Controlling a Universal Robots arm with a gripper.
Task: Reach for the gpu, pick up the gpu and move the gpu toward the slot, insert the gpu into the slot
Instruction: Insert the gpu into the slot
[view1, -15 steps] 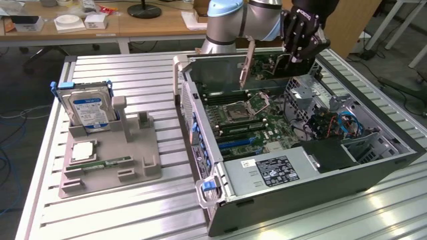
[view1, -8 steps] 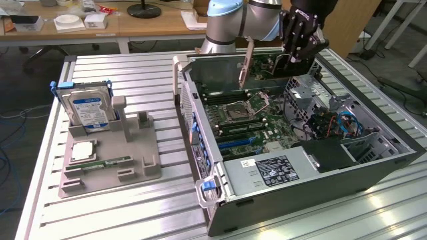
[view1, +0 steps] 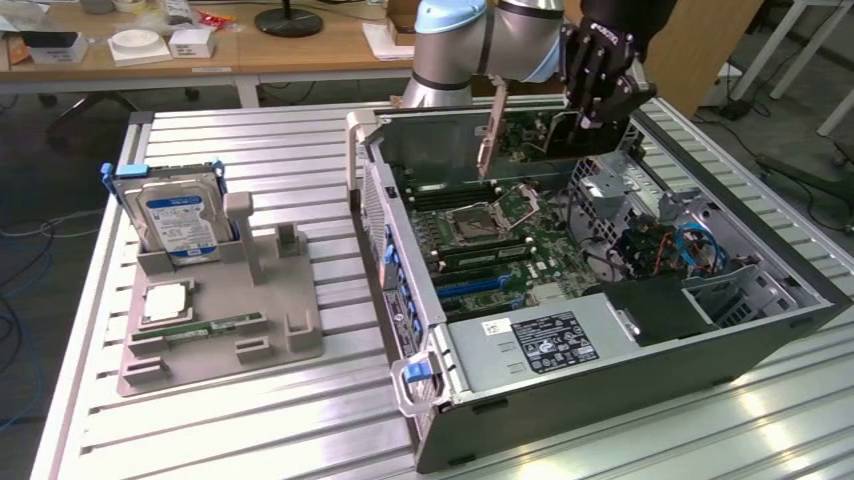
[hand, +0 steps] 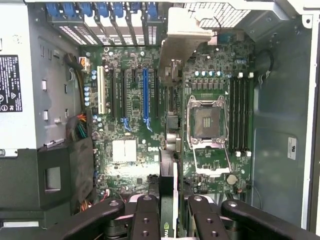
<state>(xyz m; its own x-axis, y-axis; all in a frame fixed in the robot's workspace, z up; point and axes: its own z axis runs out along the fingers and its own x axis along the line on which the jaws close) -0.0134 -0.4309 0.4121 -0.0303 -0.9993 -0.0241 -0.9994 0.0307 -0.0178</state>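
Observation:
My gripper (view1: 589, 112) is shut on the gpu (view1: 531, 138), a thin dark card held upright on its edge over the back of the open computer case (view1: 400, 260). Its silvery metal bracket (view1: 491, 128) hangs down at the exterior view's left end of the card. In the wrist view the gpu (hand: 169, 172) shows edge-on between my black fingers (hand: 146, 215), with its bracket (hand: 184, 37) far ahead. The card hangs above the motherboard (hand: 131, 150), apart from it, close beside the long blue slot (hand: 145, 95) and the black slots next to it.
A grey fixture (view1: 220, 310) on the slatted table at the exterior view's left carries a blue-labelled hard drive (view1: 180, 222), a small green memory stick (view1: 214, 325) and a processor chip (view1: 167, 300). Inside the case are the processor socket (hand: 207, 122), memory slots (hand: 240, 112) and the power supply (view1: 561, 342).

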